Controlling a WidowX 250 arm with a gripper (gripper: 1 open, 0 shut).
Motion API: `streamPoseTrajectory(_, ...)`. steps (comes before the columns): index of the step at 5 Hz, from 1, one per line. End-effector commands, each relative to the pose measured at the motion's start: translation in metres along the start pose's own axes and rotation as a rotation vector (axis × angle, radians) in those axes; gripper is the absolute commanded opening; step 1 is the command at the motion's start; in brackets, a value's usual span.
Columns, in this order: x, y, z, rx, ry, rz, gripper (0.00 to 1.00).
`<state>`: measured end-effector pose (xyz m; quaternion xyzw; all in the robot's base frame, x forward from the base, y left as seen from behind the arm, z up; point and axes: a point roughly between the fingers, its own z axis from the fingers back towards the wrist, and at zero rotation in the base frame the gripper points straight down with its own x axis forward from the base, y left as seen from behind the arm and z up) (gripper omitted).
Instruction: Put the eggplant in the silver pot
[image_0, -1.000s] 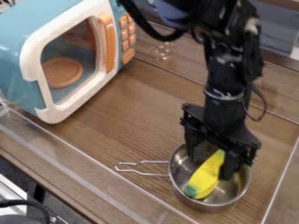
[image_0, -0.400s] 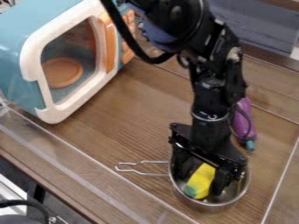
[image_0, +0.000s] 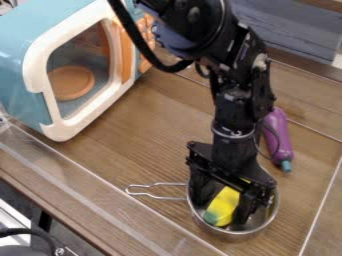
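Note:
The purple eggplant (image_0: 277, 136) lies on the wooden table to the right of the arm, apart from the gripper. The silver pot (image_0: 254, 225) sits at the front, its wire handle (image_0: 151, 190) sticking out to the left. A yellow-green oblong toy (image_0: 222, 207) lies inside the pot. My black gripper (image_0: 230, 203) points straight down into the pot. Its fingers (image_0: 198, 188) stand wide apart on either side of the yellow-green toy, open. The arm hides the back of the pot.
A teal-and-white toy microwave (image_0: 67, 65) stands at the back left with its door shut. A clear raised edge (image_0: 80, 165) runs along the table's front left. Bare wood lies between the microwave and the pot.
The arm has shifted left and sunk a little into the pot, with the wrist rolled slightly. The eggplant, hidden behind the arm earlier, now shows at the right.

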<state>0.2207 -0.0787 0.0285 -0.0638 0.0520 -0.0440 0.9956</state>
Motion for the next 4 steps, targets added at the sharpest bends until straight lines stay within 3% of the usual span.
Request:
streamPoseTrajectory(1, 0.014, -0.010, 0.023, -0.009, -0.075, 0.031, 1.00)
streamPoseTrajectory(2, 0.011, -0.013, 0.027, -0.008, -0.074, 0.000, 1.00)
streamPoseTrajectory(3, 0.008, -0.014, 0.031, -0.006, -0.072, -0.027, 0.00)
streamPoseTrajectory(4, 0.010, -0.017, 0.038, -0.006, -0.078, -0.036, 1.00)
